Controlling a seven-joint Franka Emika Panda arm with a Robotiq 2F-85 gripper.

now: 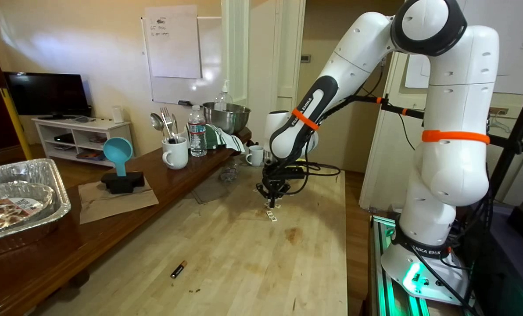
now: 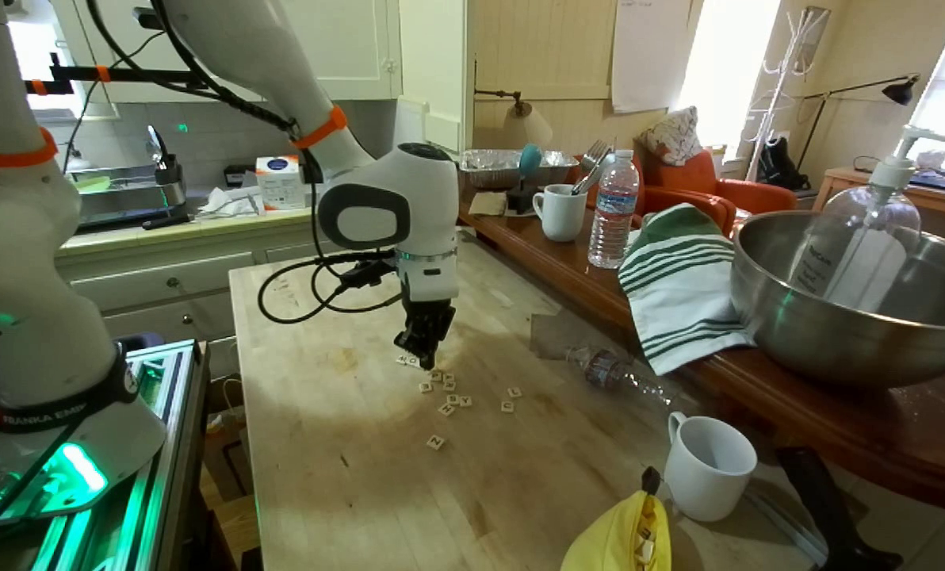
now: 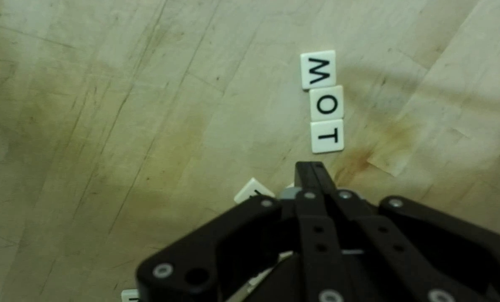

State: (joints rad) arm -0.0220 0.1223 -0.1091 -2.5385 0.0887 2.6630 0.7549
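My gripper [image 3: 311, 167] is shut, with its fingertips pressed together and nothing visible between them. It points down just above the wooden table in both exterior views [image 1: 272, 204] [image 2: 426, 358]. Ahead of the fingertips in the wrist view lies a row of three white letter tiles: one reading M or W [image 3: 318, 70], an O tile [image 3: 326, 103] and a T tile [image 3: 327, 136]. The T tile is nearest the tips, apart from them. Another tile [image 3: 250, 189] lies left of the fingers, partly hidden. One tile [image 3: 129, 295] shows at the bottom edge. More tiles are hidden beneath the gripper.
Several loose tiles [image 2: 446, 409] lie scattered near the gripper. A battery [image 1: 178, 269], a lying plastic bottle [image 2: 619, 377], a white mug [image 2: 710, 468] and a yellow pouch [image 2: 619, 539] are on the table. A raised dark wooden ledge [image 1: 156, 193] borders it, bearing a steel bowl [image 2: 853, 341].
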